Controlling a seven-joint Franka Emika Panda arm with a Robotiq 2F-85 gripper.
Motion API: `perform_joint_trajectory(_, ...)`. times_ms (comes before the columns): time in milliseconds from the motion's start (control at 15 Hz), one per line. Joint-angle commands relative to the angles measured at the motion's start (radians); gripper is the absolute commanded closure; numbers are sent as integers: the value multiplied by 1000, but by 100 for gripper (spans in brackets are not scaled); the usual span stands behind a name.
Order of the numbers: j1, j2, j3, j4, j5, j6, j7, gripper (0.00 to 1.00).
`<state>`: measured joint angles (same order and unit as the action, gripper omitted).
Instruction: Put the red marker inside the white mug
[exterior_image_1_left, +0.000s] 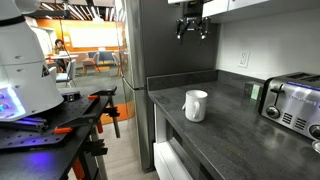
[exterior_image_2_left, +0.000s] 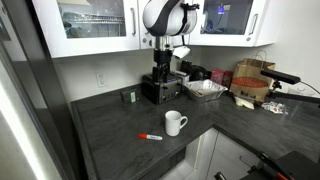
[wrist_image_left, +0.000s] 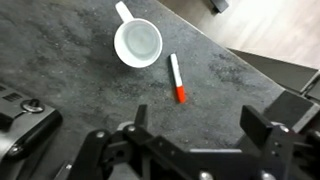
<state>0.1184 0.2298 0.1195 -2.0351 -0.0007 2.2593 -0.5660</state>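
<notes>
The gripper (wrist_image_left: 195, 128) is closest, hanging high over the dark counter (wrist_image_left: 70, 75) with its two fingers wide apart. Below it lies the red marker (wrist_image_left: 177, 78) — flat on the counter, with its red end farther from the white mug (wrist_image_left: 138, 43). The mug stands upright just beside the marker, not touching it. Farther back, near the wall, sits a shiny toaster (exterior_image_1_left: 290, 100).
</notes>
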Motion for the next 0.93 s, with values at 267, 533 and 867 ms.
perform_joint_trajectory(267,-1,188,40,-29,-178,354,-12,0)
perform_joint_trajectory(533,-1,336,81,61,-214,399,-14,0)
perform_joint_trajectory(867,-1,499,100,217,-230,364,-22,0)
